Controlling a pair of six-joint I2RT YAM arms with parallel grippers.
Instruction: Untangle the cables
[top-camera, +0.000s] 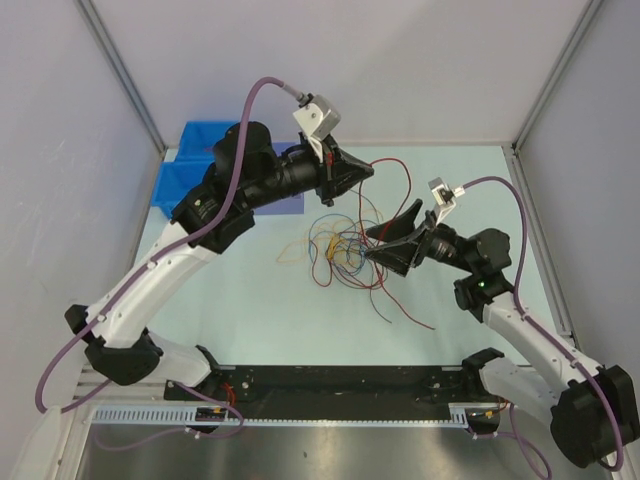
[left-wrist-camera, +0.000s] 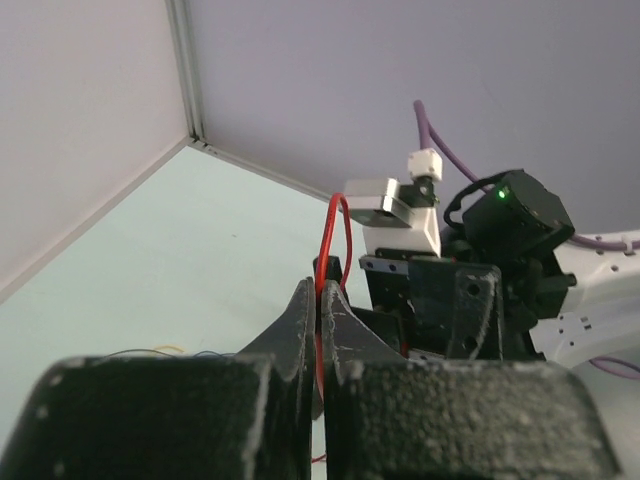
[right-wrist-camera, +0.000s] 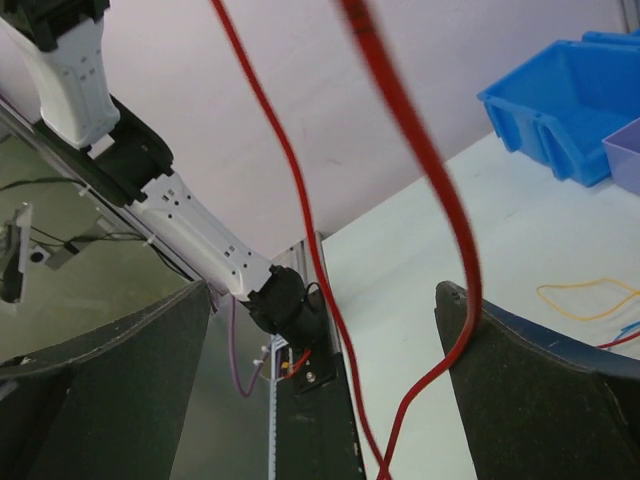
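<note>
Walls box the surface in on the left, back & right. The near edge is a black rail w/ both arm bases on it. Blue bins sit in the far-left corner, right by the left arm. Pale surface shows between the rail and the heap.

The cables lie in a loose heap mid-surface, approx. between the two claws: blue, orange & dark strands crossing, w/ a yellow cable looping out on the left side. The left claw hangs over the heap's far side, fingers pressed together on a red cable that arcs off toward the right arm. The right claw stands just right of the heap, fingers wide apart. In its wrist view red strands run through the gap, one close by a finger; touching or not, can't tell.
</note>
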